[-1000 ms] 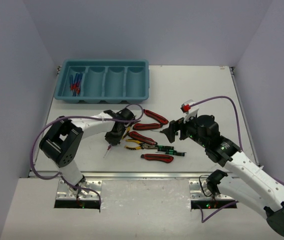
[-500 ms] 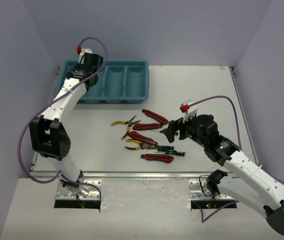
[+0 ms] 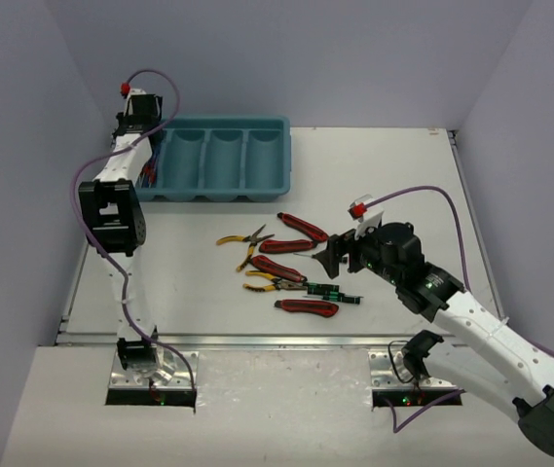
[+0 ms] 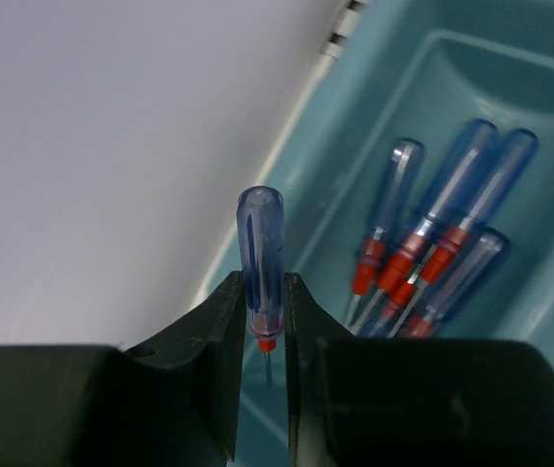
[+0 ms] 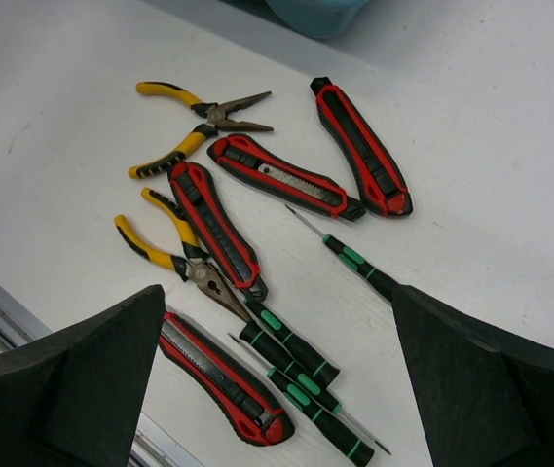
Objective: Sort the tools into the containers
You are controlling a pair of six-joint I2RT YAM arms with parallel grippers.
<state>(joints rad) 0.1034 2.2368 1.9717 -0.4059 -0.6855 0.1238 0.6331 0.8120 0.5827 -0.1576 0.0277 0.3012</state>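
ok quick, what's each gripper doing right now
Left gripper: shut on a blue screwdriver, above the tray.
Right gripper: open, holding nothing.

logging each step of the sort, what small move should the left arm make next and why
Probably ease the left claw a little inward over the end compartment of the tray before releasing. It grips a blue-handled screwdriver close to the rim, and matching screwdrivers already lie inside.

my left fingers [image 4: 208, 345]: black | my screwdriver [image 4: 259, 255]: clear blue, red collar | tray [image 4: 539, 92]: teal | knives [image 5: 357, 146]: red-black | pliers [image 5: 208, 115]: yellow-handled
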